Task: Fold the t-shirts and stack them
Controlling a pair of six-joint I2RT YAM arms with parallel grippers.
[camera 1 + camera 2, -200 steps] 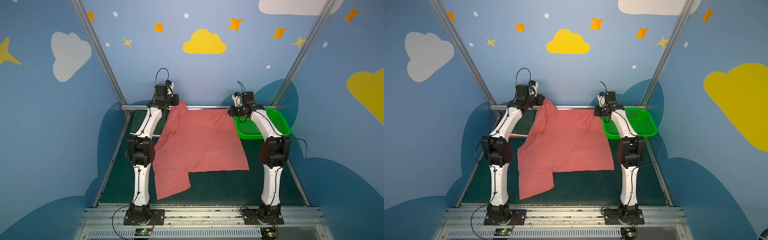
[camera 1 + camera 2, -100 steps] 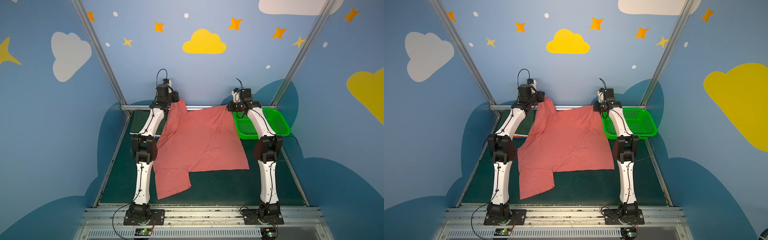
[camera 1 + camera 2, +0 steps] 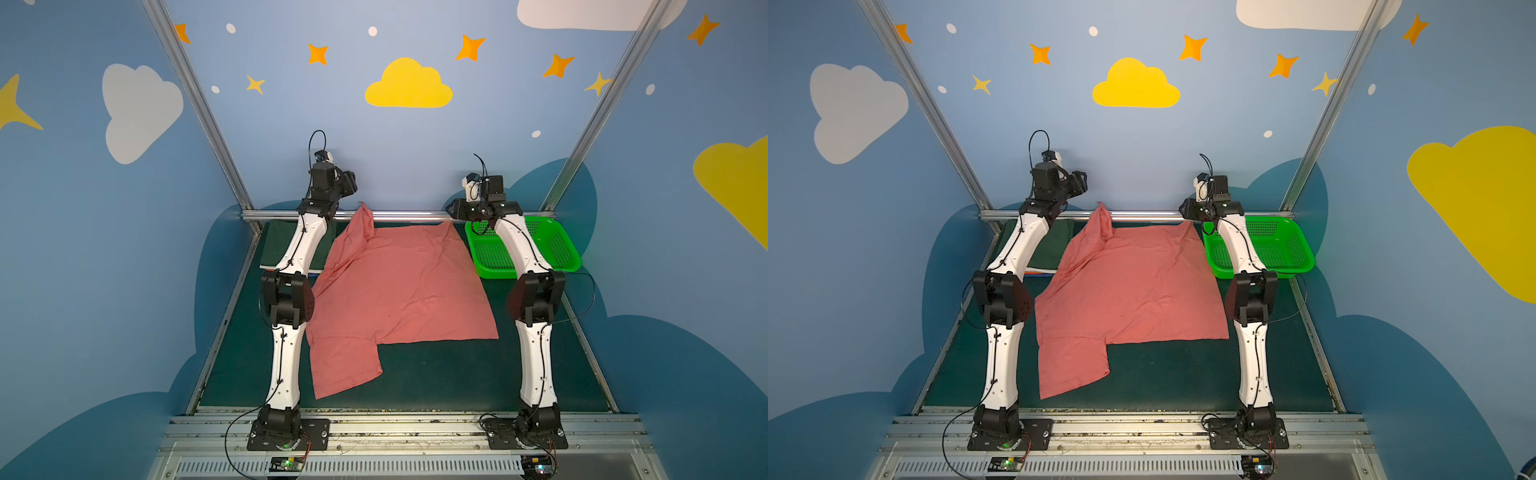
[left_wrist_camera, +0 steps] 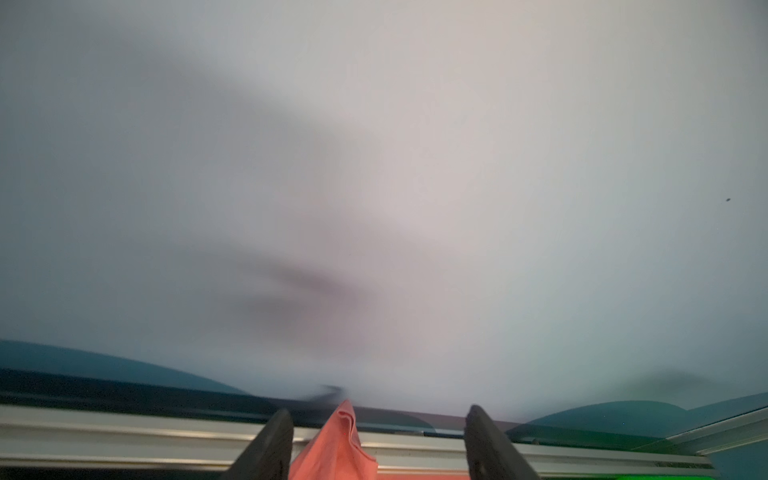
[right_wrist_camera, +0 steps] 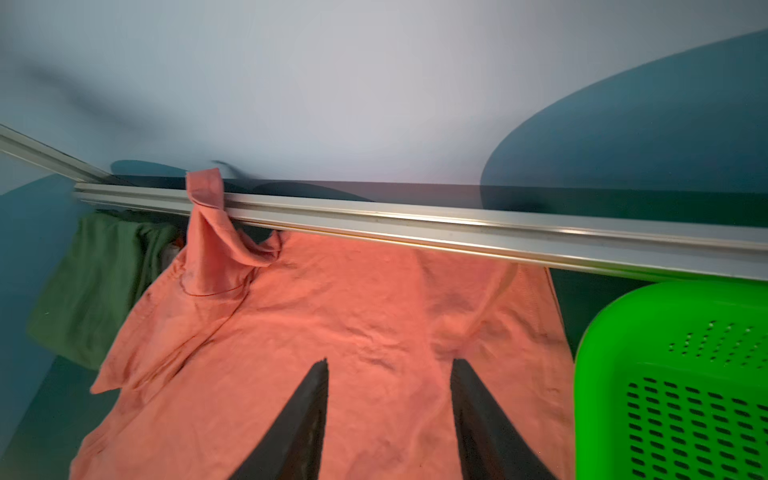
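Right wrist view shows my right gripper (image 5: 388,363) wide apart over the pink shirt (image 5: 374,311) lying on the table (image 3: 436,386), left wrist view my left gripper (image 4: 378,409) apart around its bunched-up corner (image 4: 340,440), so I should lift both straight up without snagging cloth.

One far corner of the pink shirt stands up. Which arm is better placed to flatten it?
Left, probably: the raised corner sits close to the open left pincer; the right pincer hangs farther off.
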